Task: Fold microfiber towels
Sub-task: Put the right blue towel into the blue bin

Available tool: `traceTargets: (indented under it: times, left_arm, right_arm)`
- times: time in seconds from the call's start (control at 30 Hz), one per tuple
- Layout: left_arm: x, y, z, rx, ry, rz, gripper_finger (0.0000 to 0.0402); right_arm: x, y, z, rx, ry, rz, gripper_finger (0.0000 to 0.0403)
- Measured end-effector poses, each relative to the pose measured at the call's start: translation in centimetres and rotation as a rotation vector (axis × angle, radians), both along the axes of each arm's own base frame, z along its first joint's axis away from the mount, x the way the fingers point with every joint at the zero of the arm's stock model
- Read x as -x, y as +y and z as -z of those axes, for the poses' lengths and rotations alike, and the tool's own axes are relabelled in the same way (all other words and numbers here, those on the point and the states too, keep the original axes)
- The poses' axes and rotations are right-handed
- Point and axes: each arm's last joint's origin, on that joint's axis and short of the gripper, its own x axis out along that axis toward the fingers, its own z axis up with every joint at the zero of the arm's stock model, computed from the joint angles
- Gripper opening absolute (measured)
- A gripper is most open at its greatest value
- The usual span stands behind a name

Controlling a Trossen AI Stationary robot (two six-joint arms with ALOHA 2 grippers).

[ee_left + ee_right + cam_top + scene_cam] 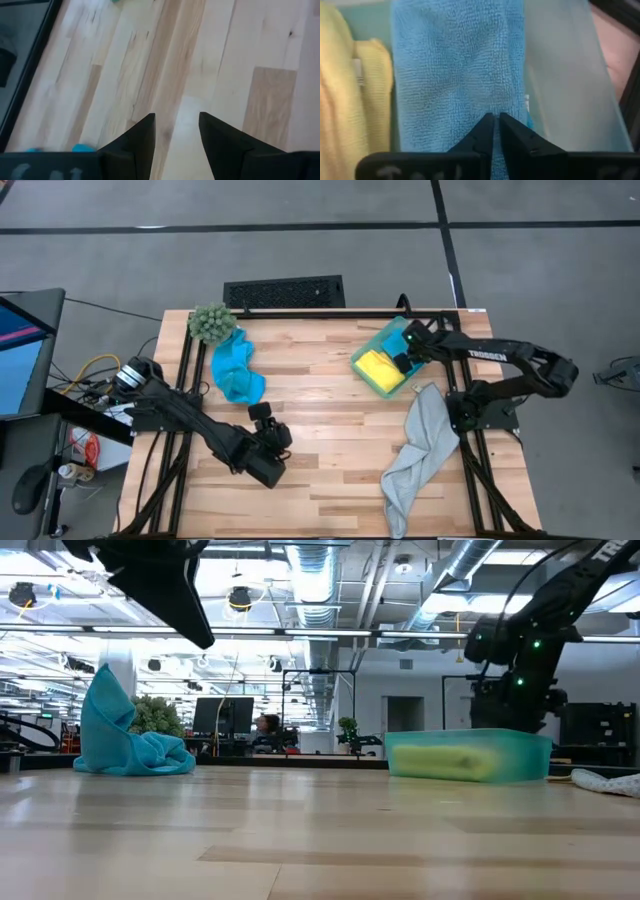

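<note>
A crumpled blue towel [237,370] [125,740] lies heaped on the table's far left part. A translucent green bin [372,345] [468,755] stands at the far right, holding a yellow towel [376,368] [350,85] and a folded blue towel [455,65] side by side. A pale grey towel [418,455] lies limp along the right edge. My right gripper [402,363] [495,119] points down into the bin, nearly shut, its tips at the folded blue towel. My left gripper [268,420] [177,125] hangs open over bare wood near the table's middle left. My right gripper has its fingertips [485,125] nearly together right over the folded blue towel's flat face [470,100], coming from above. The cloth there lies smooth. I cannot tell whether the tips touch it.
A fuzzy green ball plant [211,323] stands at the far left corner beside the crumpled blue towel. The grey towel's near end [400,490] reaches close to the table's near edge. Bare wood lies between the two arms in the middle.
</note>
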Motion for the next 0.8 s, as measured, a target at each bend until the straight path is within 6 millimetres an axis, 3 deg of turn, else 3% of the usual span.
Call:
traceTargets:
  times: [0.2,0.4,0.5,0.8]
  left_arm:
    - [0.0,0.2,-0.2,-0.038,0.002,0.024,0.0146]
    - [-0.2,0.6,-0.2,-0.048,0.014,0.023,0.0146]
    - [-0.3,0.9,-0.2,-0.052,0.017,0.016,0.0146]
    - [-0.5,1.2,-0.2,-0.046,0.020,0.008,0.0146]
  right_arm:
    - [0.0,-0.7,0.7,-0.025,0.043,0.004,0.0046]
    - [-1.3,-1.3,-2.8,0.098,-0.099,-0.011,0.0030]
    - [-1.9,-1.6,-3.5,0.159,-0.171,-0.016,0.0019]
    - [-1.3,-2.2,-0.7,0.016,-0.019,0.039,0.0021]
